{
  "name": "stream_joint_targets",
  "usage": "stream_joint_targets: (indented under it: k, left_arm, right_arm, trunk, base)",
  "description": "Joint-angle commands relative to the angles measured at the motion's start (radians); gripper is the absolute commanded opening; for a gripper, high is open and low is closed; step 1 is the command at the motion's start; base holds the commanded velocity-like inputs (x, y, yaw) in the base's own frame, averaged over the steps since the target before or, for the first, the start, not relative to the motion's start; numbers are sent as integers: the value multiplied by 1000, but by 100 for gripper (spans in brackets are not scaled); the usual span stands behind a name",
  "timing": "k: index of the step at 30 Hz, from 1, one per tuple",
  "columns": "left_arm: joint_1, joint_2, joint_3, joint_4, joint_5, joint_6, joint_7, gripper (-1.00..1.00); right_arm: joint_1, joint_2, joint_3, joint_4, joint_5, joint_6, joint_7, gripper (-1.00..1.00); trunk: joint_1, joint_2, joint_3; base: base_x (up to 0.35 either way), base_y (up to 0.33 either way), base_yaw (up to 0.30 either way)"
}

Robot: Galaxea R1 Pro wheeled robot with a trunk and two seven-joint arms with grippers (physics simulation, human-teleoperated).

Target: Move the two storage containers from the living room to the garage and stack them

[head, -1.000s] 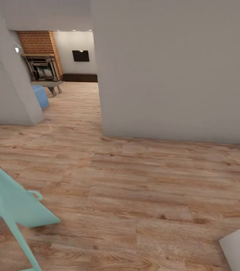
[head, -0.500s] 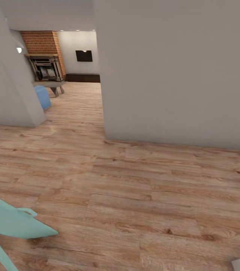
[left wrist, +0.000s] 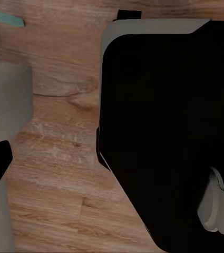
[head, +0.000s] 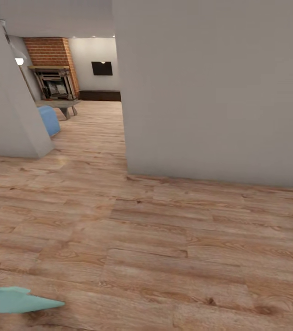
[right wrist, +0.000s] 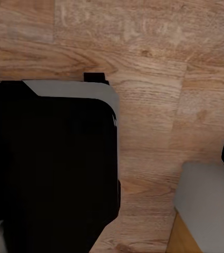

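Transit over wood-plank floor [head: 165, 239], living room [head: 57, 82] with brick fireplace at upper left; storage containers unlocated, presumably light, thin-walled, best gripped by rim; gripper openings impossible to tell.

Light is soft and even across the head view — the wood floor [head: 155, 239] takes only a faint sheen, with almost no cast shadows. Small ceiling spots [head: 90, 37] glow in the far room. Both wrist views are dimmer, slightly soft — large black shapes show no detail.
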Motion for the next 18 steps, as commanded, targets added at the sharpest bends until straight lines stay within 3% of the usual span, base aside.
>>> stream_joint_targets:
  k: [1, 18]
  left_arm:
    - [0, 0, -9, -1, 9, 4, 4, 100]
    - [0, 0, -9, -1, 9, 4, 4, 100]
  right_arm:
    - [-1, 1, 8, 3, -8, -4, 0, 100]
    - [-1, 1, 8, 3, -8, -4, 0, 100]
  trunk:
    - [1, -1, -1]
    - [1, -1, -1]
  base:
    - [322, 0, 0]
    - [322, 0, 0]
